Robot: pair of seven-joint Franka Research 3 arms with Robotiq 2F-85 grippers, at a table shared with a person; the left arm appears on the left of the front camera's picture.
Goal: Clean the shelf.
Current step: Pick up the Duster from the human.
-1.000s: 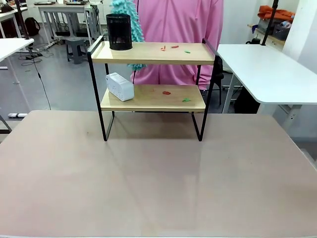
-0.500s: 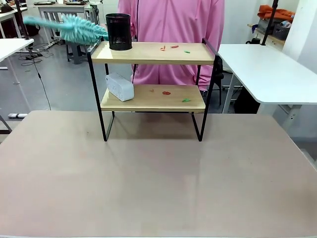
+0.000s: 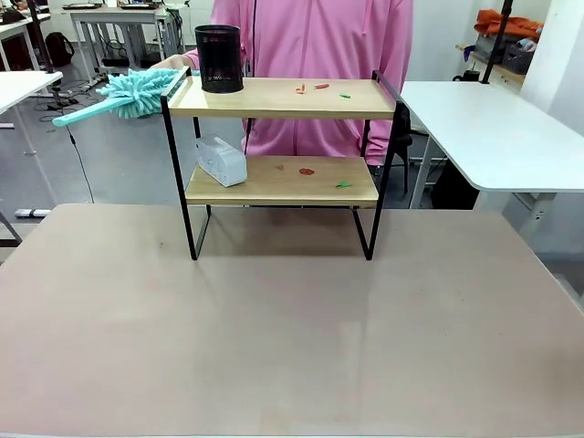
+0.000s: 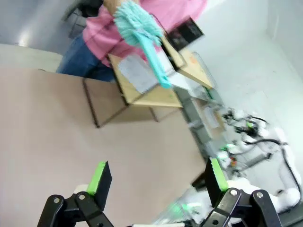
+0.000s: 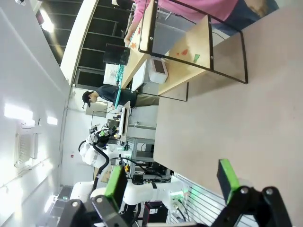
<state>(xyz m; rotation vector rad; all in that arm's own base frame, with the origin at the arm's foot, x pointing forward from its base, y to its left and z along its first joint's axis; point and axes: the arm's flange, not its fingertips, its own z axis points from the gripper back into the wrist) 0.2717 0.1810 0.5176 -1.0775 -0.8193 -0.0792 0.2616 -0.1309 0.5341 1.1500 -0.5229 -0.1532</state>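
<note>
my left jaws stand wide apart above the tabletop (image 4: pixel 57 123), and my right jaws gape just as wide. the shelf (image 3: pixel 274 99) stands well ahead of both pairs, near the tabletop's far edge. beyond it a person in pink (image 3: pixel 319 36) holds a teal duster (image 3: pixel 128 94) off the top board's end on my left jaws' side, beside a black mesh cup (image 3: pixel 219 58). a white box (image 3: pixel 221 160) lies on the lower board, and small red and green scraps on both.

The shelf (image 3: pixel 274 102) stands at the far middle of the table (image 3: pixel 274 347), a person (image 3: pixel 319 36) behind it. Top board: cup (image 3: pixel 219 58) at left end, scraps (image 3: pixel 321 87) right of centre. Lower board: box (image 3: pixel 221 161) at left, further scraps (image 3: pixel 307 171) to its right. A duster (image 3: pixel 137 93) extends left from the top left corner.
</note>
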